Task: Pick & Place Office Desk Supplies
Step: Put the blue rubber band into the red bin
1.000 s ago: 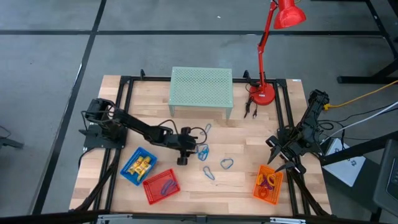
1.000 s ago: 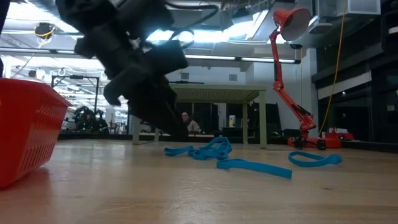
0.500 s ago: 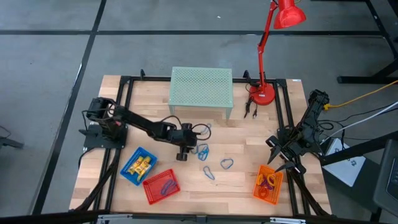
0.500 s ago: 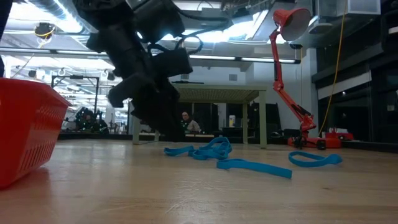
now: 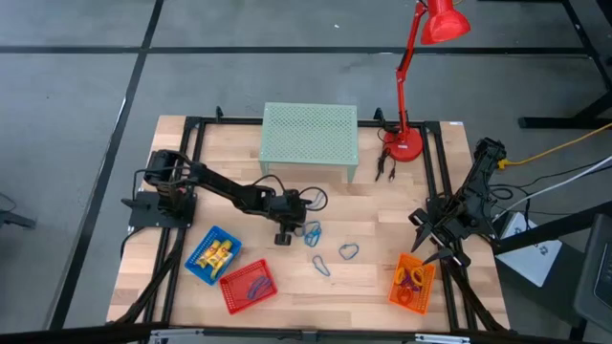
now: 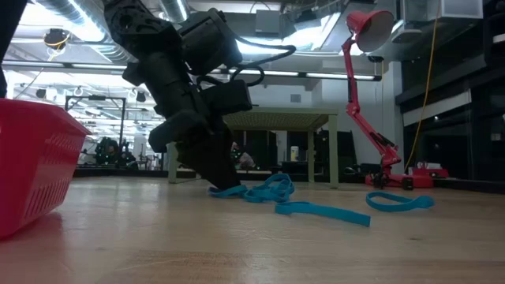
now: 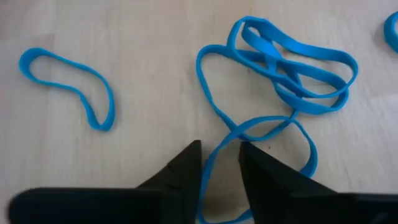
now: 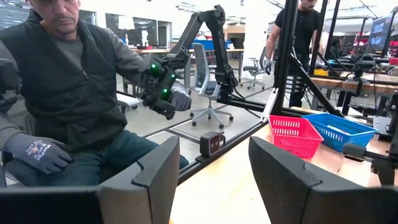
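The left gripper [image 5: 282, 235] is down low at the middle of the table [image 5: 382, 229], right at the near end of a tangle of blue bands [image 5: 311, 232]. In the left wrist view its two dark fingers [image 7: 186, 168] stand a little apart, one on each side of a single blue strand of that tangle [image 7: 273, 87]. They have not squeezed it. The tangle stretches away from the fingers, long way forward, with its loops bunched at the far end.

One more blue band [image 7: 68, 84] lies flat by itself, well apart from the tangle. In the high view two grey-blue loops [image 5: 348, 251] lie just past the tangle, toward the right arm, with bare wood around them.

Another blue band lies between the tangle and the green mesh stand [image 5: 310, 134] at the back. Near the front edge sit the blue basket [image 5: 212, 254] with yellow pieces [image 5: 216, 253] and the red basket [image 5: 247, 285] with a blue band in it, close beside the left arm. The orange basket [image 5: 412, 282] with rings sits at the front right corner.

The right gripper [image 5: 432, 232] waits by the right edge, just behind the orange basket, its fingers [image 8: 155, 171] wide apart and holding nothing. A red lamp [image 5: 413, 86] stands at the back right.
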Motion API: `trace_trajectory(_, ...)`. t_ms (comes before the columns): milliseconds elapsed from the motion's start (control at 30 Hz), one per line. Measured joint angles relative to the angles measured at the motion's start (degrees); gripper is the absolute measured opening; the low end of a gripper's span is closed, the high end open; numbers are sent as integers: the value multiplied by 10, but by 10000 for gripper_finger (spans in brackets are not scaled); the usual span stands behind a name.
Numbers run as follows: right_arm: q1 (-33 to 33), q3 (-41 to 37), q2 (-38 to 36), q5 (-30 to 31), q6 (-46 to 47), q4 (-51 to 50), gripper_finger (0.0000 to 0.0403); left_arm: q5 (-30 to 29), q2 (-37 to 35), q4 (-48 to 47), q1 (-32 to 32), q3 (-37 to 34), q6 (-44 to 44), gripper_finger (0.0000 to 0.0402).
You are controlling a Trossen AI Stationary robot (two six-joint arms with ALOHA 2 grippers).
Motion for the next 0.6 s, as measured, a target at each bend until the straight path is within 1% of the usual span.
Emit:
trace_trajectory(67, 0, 0, 0, 0, 0, 0, 194, 14, -2, -1, 0, 0, -6, 77)
trace_trajectory(167, 0, 0, 0, 0, 0, 0, 194, 42, -7, -10, 0, 0, -22, 24)
trace_trajectory(200, 0, 0, 0, 0, 0, 0, 194, 47, -12, -17, 0, 0, -27, 12)
trace_trajectory(300, 0, 0, 0, 0, 0, 0, 194, 54, -23, -39, 0, -1, -32, 6)
trace_trajectory(367, 0, 0, 0, 0, 0, 0, 194, 57, -39, -73, 0, -2, -33, 4)
trace_trajectory(467, 0, 0, 0, 0, 0, 0, 194, 50, -74, -140, 0, -4, -36, 3)
trace_trajectory(600, 0, 0, 0, 0, 0, 0, 194, 34, -140, -207, -8, -3, -63, 3)
